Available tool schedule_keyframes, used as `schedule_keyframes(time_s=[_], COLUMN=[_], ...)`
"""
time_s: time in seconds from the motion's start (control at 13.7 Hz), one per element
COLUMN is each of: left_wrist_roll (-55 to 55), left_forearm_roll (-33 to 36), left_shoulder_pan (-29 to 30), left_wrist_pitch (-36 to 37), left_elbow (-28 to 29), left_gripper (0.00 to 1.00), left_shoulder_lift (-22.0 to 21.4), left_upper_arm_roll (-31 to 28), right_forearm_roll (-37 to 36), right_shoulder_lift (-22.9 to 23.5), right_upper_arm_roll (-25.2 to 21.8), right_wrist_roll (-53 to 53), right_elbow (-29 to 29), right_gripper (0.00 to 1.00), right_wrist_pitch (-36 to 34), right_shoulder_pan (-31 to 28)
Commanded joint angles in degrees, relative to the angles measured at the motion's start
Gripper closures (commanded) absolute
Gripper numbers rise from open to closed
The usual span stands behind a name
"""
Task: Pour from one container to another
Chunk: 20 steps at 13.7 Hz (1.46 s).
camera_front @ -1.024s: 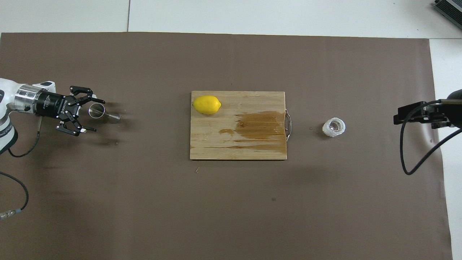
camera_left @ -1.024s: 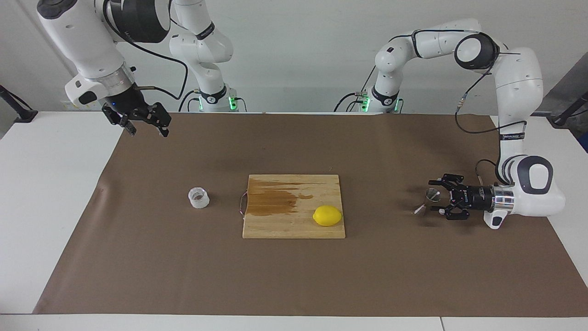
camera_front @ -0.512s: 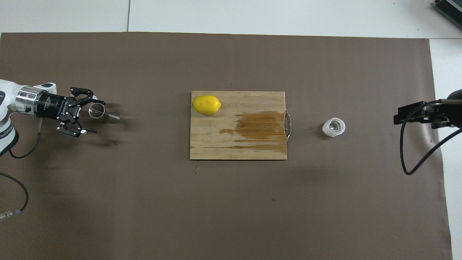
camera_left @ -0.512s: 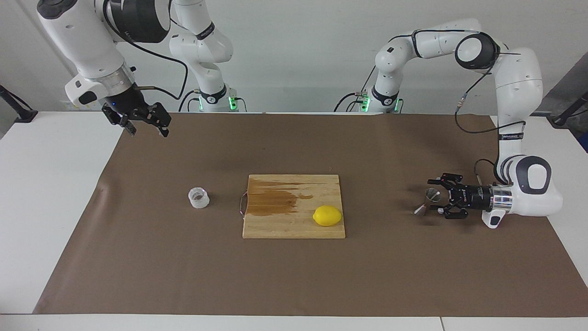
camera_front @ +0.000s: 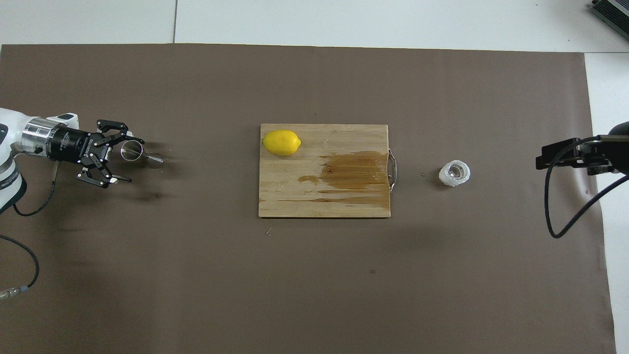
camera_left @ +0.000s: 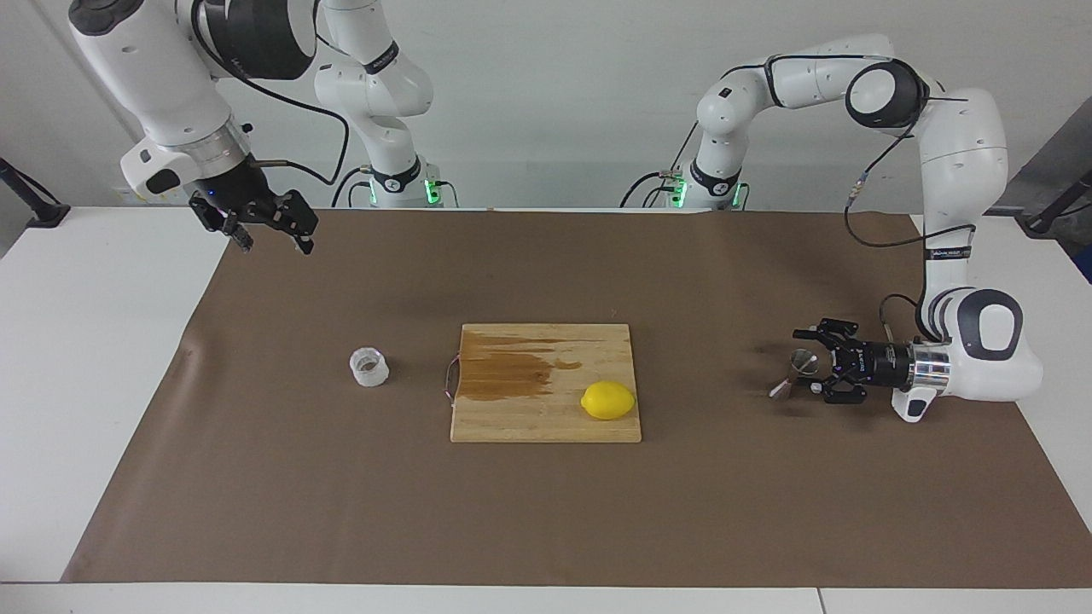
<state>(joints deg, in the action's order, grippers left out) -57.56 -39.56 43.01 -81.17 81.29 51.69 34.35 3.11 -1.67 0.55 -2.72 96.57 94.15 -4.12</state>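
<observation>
Standing just beside the jigger (camera_left: pixel 795 373), left claw (camera_left: pixel 816 362) gapes.

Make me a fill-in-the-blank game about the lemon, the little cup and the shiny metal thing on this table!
1. The lemon rests on the wooden ____.
2. The white plastic cup stands toward the ____ arm's end of the table.
3. The left gripper, jaws open, is right beside the steel ____, which stands on the brown mat.
4. The right gripper waits in the air, holding ____.

Missing words: cutting board; right; jigger; nothing
</observation>
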Motion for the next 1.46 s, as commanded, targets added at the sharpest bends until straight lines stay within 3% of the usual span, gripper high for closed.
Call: schedule_keyframes(time_s=[0.0,0.66,0.73,0.88,1.17,1.39], left_wrist_roll=[-0.01,0.34,0.34,0.43,0.34,0.17], left_forearm_roll=[-0.78,-0.78,-0.78,-0.78,-0.78,-0.78], left_shoulder_pan=[1.11,1.46,1.46,1.46,1.46,1.55], left_wrist_pitch=[1.10,1.10,1.10,1.10,1.10,1.10], left_elbow=[0.62,0.71,0.71,0.71,0.71,0.71], left_gripper=[0.00,0.04,0.09,0.30,0.41,0.61], left_shoulder_lift=[0.26,0.26,0.26,0.26,0.26,0.26], left_upper_arm_roll=[0.80,0.80,0.72,0.80,0.80,0.80], right_forearm_roll=[0.31,0.31,0.23,0.31,0.23,0.31], right_shoulder_lift=[-1.23,-1.23,-1.23,-1.23,-1.23,-1.23], right_upper_arm_roll=[0.94,0.94,0.94,0.94,0.94,0.94], right_wrist_roll=[0.35,0.35,0.35,0.35,0.35,0.35], right_elbow=[1.16,1.16,1.16,1.16,1.16,1.16], right_gripper=[0.00,0.00,0.00,0.00,0.00,0.00], right_wrist_pitch=[-0.37,-0.37,-0.37,-0.37,-0.37,-0.37], right_shoulder_pan=[-1.15,-1.15,-1.15,-1.15,-1.15,-1.15])
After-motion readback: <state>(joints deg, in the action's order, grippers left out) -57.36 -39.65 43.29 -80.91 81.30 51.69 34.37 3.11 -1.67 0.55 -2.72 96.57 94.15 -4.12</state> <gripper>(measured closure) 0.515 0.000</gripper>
